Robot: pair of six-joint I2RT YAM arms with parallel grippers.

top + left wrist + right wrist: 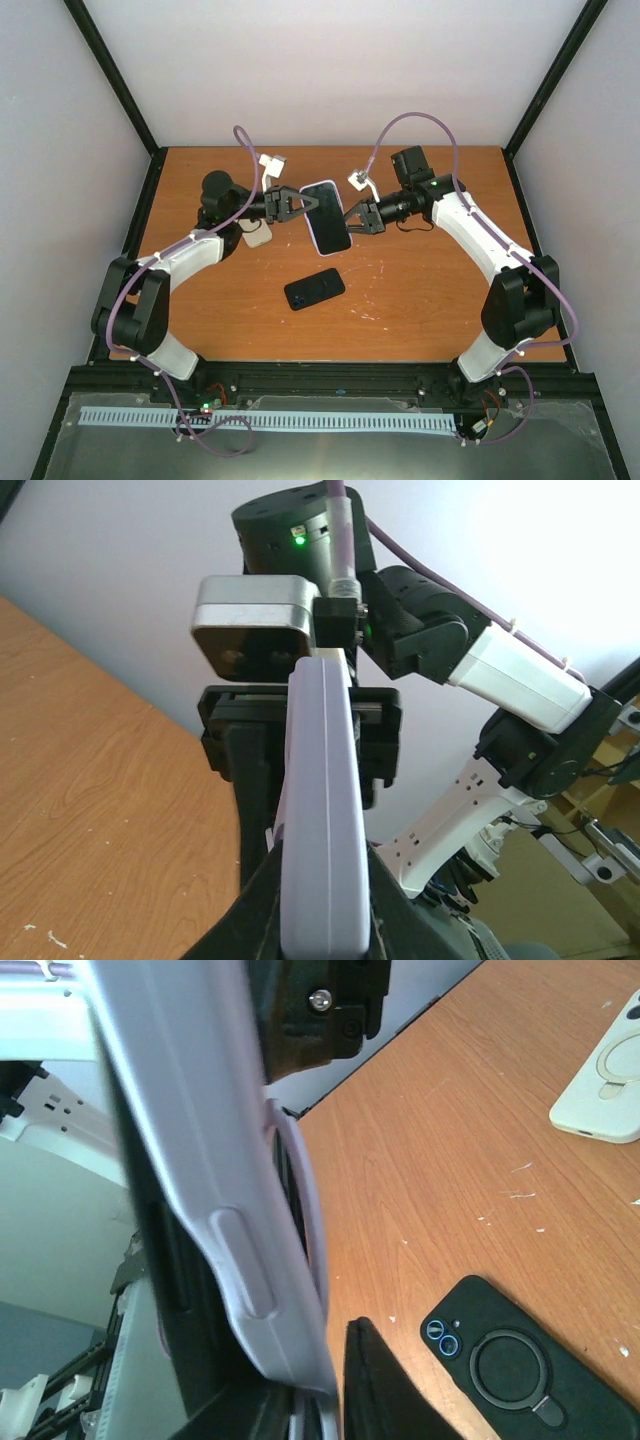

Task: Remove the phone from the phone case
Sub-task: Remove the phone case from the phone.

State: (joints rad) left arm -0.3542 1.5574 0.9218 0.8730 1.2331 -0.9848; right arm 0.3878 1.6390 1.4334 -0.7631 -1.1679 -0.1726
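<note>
A lavender phone case (312, 234) with the phone (328, 215) in it hangs above the table's middle, dark screen facing up. My left gripper (300, 205) is shut on the case's left edge. In the left wrist view the case (325, 810) stands edge-on, pinched between both jaws of that gripper (322, 925). My right gripper (352, 222) straddles the case's right edge. In the right wrist view the case (200, 1160) lies against the left jaw of this gripper (322, 1400). A thin gap separates it from the right finger (385, 1395), so the jaws are narrowly open.
A black phone case (314, 289) (530, 1360) lies back-up on the wooden table (430, 290), just in front of the held one. A cream case (257, 236) (605, 1080) rests under the left arm. Black frame posts and pale walls enclose the table.
</note>
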